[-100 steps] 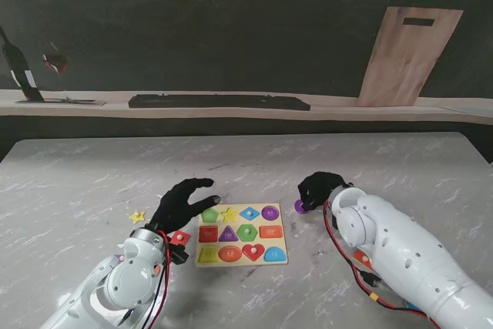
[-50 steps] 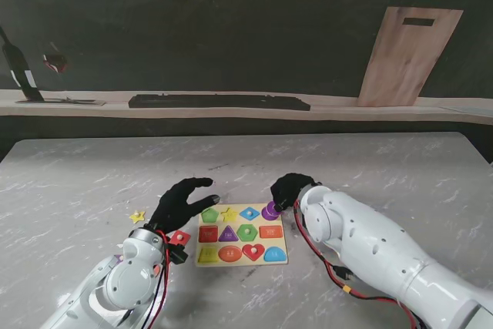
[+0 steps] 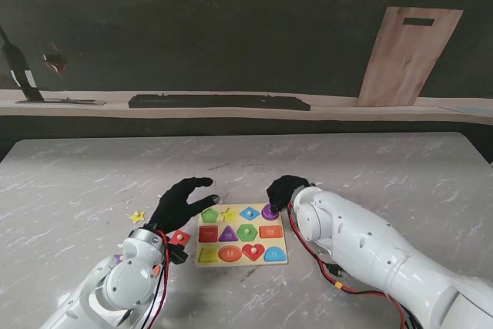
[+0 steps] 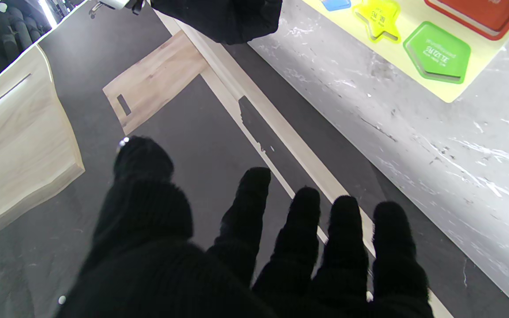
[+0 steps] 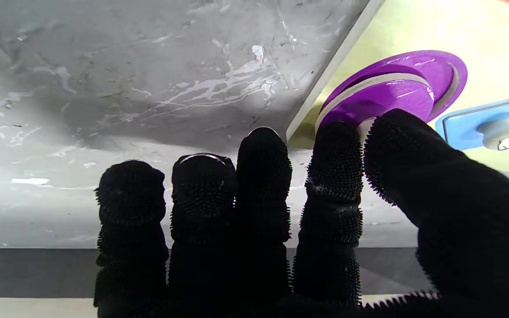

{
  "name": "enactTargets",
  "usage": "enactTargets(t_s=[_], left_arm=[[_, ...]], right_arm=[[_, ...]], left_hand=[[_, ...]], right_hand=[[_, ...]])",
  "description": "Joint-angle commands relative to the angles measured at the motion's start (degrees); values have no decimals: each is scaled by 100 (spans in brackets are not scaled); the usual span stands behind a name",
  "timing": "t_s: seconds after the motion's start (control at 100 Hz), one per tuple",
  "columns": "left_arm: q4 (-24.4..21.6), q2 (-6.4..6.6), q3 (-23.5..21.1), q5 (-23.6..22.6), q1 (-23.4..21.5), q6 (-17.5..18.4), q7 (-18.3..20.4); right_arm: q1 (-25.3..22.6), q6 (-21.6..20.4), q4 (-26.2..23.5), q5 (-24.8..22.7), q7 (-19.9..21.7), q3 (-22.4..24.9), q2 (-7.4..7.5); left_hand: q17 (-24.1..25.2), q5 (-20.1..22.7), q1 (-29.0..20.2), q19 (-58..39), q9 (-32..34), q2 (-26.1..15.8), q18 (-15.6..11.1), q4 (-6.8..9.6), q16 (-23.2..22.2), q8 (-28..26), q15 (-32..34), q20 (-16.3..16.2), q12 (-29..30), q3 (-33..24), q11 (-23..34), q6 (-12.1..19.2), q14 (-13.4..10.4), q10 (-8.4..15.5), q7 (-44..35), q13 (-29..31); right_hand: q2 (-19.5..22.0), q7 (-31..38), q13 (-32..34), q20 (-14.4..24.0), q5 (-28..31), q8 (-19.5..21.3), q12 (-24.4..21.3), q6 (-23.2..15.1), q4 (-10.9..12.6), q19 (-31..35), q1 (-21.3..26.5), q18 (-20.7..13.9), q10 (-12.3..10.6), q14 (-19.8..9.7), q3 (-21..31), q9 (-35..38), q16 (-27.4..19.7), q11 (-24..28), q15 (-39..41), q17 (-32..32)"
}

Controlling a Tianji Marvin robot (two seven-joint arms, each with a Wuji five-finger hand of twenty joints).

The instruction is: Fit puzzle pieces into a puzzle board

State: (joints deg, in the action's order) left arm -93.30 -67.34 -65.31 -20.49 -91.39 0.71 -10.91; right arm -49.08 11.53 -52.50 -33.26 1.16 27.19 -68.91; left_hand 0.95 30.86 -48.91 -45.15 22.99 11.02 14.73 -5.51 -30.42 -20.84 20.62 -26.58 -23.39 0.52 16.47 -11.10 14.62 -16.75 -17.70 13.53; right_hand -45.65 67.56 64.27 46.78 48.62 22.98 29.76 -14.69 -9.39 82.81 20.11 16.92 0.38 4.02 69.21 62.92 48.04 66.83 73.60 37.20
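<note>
The right hand (image 3: 283, 190) is clamped on the purple round piece (image 3: 269, 211), thumb and index finger pinching its small knob, and holds it tilted over the far right corner of the puzzle board (image 3: 241, 258); in the right wrist view the piece (image 5: 391, 95) sits partly over its purple recess, one edge raised. The board lies flat on the marble worktop (image 3: 92, 182) between the two arms, some of its other recesses filled with coloured shapes. The left hand (image 3: 183, 202) hovers just beside the board's left edge, fingers spread apart and holding nothing. A yellow star piece (image 3: 138, 216) lies on the worktop left of that hand.
</note>
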Motion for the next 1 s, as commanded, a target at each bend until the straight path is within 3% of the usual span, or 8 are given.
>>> enactTargets(t_s=[0.0, 0.48, 0.99], left_arm=[[-23, -13, -5, 20, -19, 19, -5], [-3, -12, -1, 23, -11, 33, 2], [14, -15, 9, 35, -1, 28, -1]], right_arm=[[-25, -48, -24, -43, 66, -38, -10], [68, -166, 116, 23, 165, -255, -51], [34, -406, 126, 64, 170, -178, -22]], left_hand=[[38, 85, 76, 68, 63, -121, 572, 178, 21, 38, -138, -64, 49, 142, -80, 124, -59, 52, 11, 139], [43, 83, 77, 66, 68, -123, 572, 178, 19, 35, -134, -65, 47, 140, -77, 128, -63, 51, 2, 142], [45, 89, 67, 66, 56, -128, 572, 180, 21, 39, -136, -62, 53, 137, -86, 107, -55, 40, 12, 134]], right_hand=[[70, 209, 172, 75, 353, -43, 54, -378, 416, 338, 291, 246, 270, -25, 511, 156, 79, 210, 209, 53], [143, 181, 91, 64, 290, -41, 47, -418, 380, 321, 281, 276, 235, -3, 443, 96, 57, 162, 162, -36], [228, 199, -10, 55, 185, 31, 56, -537, 398, 283, 221, 234, 164, -30, 418, 5, 59, 143, 120, -109]])
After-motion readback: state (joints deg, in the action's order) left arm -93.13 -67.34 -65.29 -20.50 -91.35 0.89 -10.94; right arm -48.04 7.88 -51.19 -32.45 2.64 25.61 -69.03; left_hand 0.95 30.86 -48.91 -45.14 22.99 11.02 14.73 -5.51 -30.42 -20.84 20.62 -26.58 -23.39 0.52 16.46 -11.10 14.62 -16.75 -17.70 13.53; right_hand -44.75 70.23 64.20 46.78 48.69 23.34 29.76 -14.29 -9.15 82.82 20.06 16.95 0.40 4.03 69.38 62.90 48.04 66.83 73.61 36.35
